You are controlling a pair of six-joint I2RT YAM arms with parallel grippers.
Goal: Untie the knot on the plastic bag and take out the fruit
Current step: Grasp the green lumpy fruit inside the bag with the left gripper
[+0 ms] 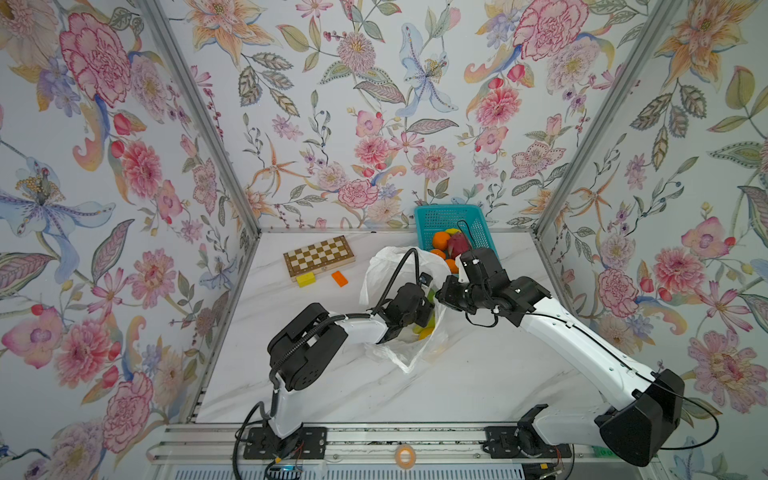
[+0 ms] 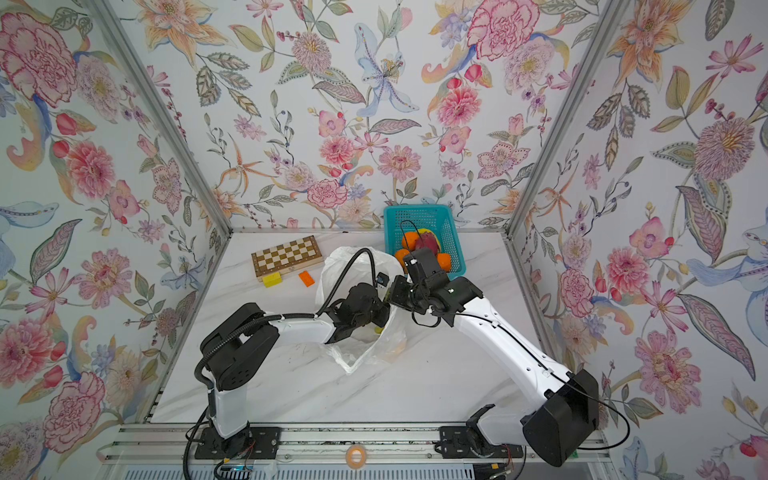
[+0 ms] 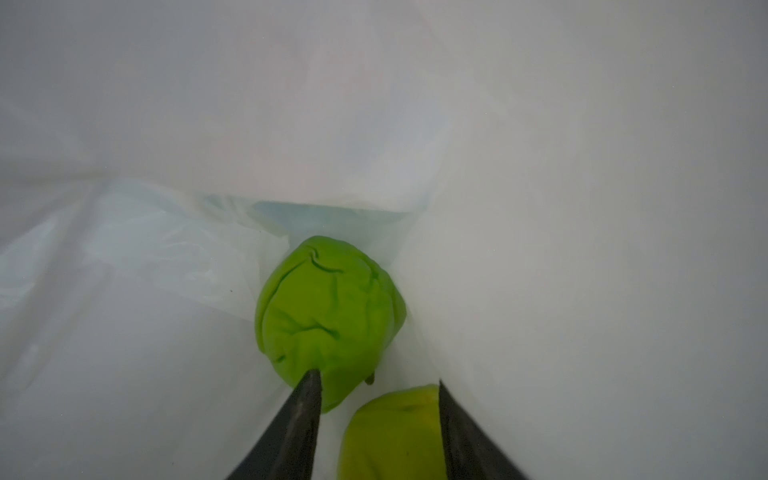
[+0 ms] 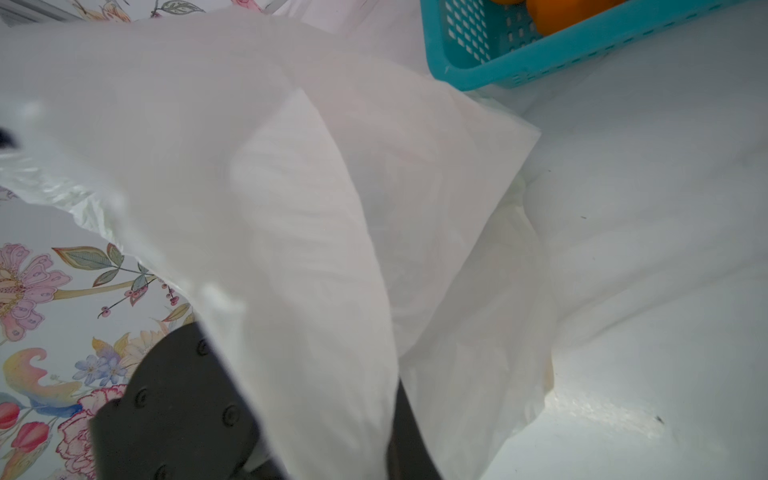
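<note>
The left gripper (image 3: 376,388) stood about half wide, deep inside the plastic bag (image 1: 376,270). Its dark fingers sat astride a yellow-green fruit (image 3: 392,432): one was at that fruit's edge, and the other lay across the near side of a larger, wrinkled green fruit (image 3: 328,316) just beyond. No squeeze on either showed. The right gripper (image 1: 444,293) was closed and seemed to pinch the bag's raised rim, though the film hid its tips. No knot showed and the mouth gaped, so the step in hand was judged to be fetching out the fruit left inside. To do it well, the left fingers should centre on the nearer fruit alone, clear of the green one and of loose film. They should close gently and withdraw along the line of entry while the right holds the rim high. The bag lay on the table (image 1: 332,374) just beside the teal basket (image 1: 422,232), where oranges (image 1: 440,240) and a dragon fruit (image 1: 459,245) sat. Its long axis ran roughly from the back wall toward the robot's base, with the mouth turned up and toward the left arm.
</note>
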